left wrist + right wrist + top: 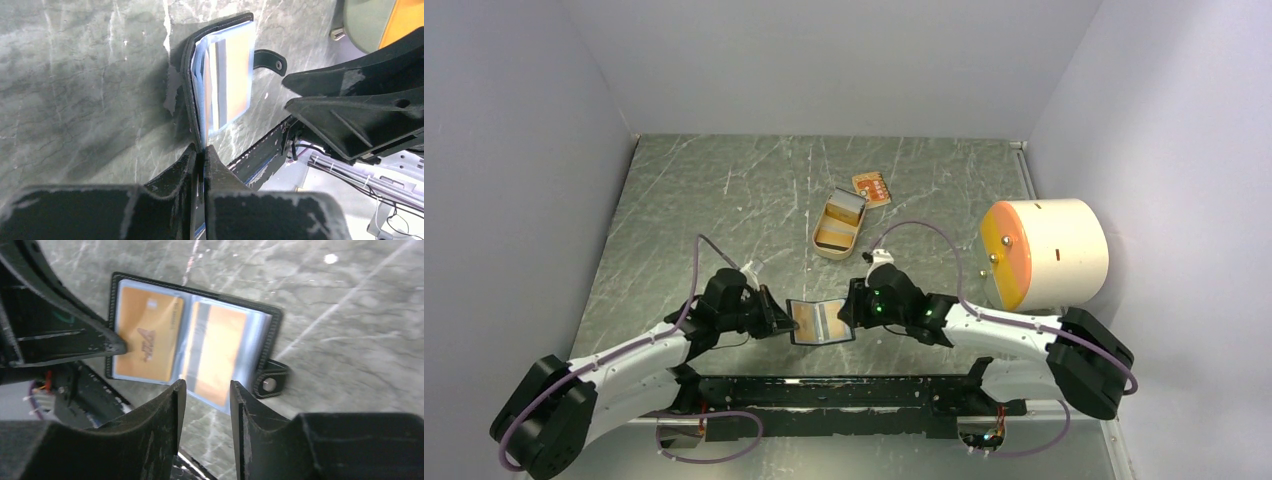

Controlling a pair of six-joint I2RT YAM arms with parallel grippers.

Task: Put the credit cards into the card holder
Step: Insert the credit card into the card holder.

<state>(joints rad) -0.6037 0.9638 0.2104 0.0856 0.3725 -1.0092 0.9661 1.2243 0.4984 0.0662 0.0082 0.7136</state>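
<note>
The black card holder (822, 322) lies open on the table between my two grippers, blue lining up. Two tan-orange cards sit in its sleeves, one in the left half (147, 340) and one in the right half (217, 352). My left gripper (202, 150) is shut on the holder's left edge (190, 75). At the holder's right edge, my right gripper (205, 387) stands open with only bare table between its fingers. The snap tab (270, 384) sticks out to the right. Another orange card (872, 187) lies loose at the back.
A tan-gold oblong tin (837, 225) stands open behind the holder, with something pale grey at its far end. A large cream cylinder with an orange face (1044, 252) lies at the right. White walls close in the table on three sides.
</note>
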